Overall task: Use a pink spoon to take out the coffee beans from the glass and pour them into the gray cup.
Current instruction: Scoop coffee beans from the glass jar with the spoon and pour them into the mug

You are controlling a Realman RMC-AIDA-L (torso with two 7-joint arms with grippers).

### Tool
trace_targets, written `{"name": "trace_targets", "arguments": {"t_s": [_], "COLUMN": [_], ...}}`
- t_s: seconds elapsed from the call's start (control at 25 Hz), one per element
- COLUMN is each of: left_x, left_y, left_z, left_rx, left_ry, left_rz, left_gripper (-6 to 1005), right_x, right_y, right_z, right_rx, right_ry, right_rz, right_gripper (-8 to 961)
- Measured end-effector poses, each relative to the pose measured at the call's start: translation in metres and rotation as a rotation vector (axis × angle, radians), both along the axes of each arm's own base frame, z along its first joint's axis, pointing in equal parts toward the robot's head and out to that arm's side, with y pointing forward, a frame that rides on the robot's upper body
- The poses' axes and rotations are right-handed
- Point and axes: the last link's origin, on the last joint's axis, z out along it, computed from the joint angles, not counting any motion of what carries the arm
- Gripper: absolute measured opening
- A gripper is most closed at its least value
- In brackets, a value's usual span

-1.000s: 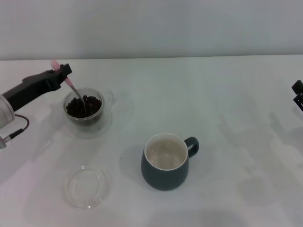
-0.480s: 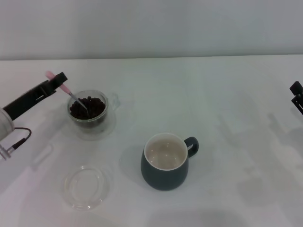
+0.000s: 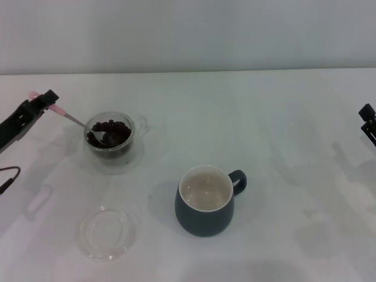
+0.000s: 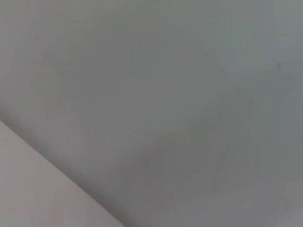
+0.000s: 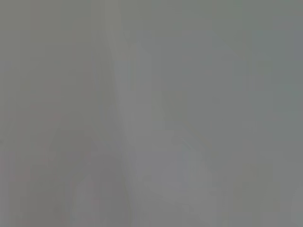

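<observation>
White desk [image 3: 282,117] fills the head view, with a pale wall behind its far edge. Nearest, toward the left, a flat clear glass saucer [image 3: 106,232] lies by itself. Just beyond it and closer to the middle stands the gray cup [image 3: 205,201], upright, its cream inside showing and its loop handle pointing right. Farther back on the left sits the glass [image 3: 109,138], upright, with the coffee beans [image 3: 111,130] heaped inside it; it is well apart from the gray cup. The pink spoon [image 3: 73,119] slants down into the glass from the left, its metal bowl among the beans and its pale pink handle rising up and away to the left. The left hand [image 3: 40,101] is at the far left edge, clamped on the end of that pink handle, its dark arm running off the picture. The right hand [image 3: 369,122] shows only as a dark tip at the far right edge, well away from everything; whether it is open or closed cannot be told. Both wrist views show only blurred gray.
</observation>
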Motion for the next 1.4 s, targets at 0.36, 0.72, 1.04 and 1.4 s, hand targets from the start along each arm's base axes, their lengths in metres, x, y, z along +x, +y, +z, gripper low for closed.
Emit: {"name": "trace_targets", "arguments": {"t_s": [0.36, 0.72, 1.04, 1.4], "left_x": [-0.007, -0.002, 0.031, 0.068], "left_y": [-0.008, -0.017, -0.02, -0.027], "left_z": [0.016, 0.027, 0.015, -0.028], "left_rx": [0.043, 0.068, 0.026, -0.163], "left_ry": [-0.08, -0.179, -0.283, -0.213], "left_rz": [0.009, -0.042, -0.179, -0.362], "left_gripper": [133, 133, 134, 135], "right_x": [-0.002, -0.004, -0.008, -0.009], "right_y": [-0.001, 0.0, 0.005, 0.003], "right_z": [-0.004, -0.006, -0.006, -0.005], "right_rx": [-0.007, -0.012, -0.011, -0.006], "right_ry": [0.013, 0.022, 0.019, 0.023], "right_rz": [0.002, 0.005, 0.021, 0.032], "right_gripper": [789, 789, 789, 790]}}
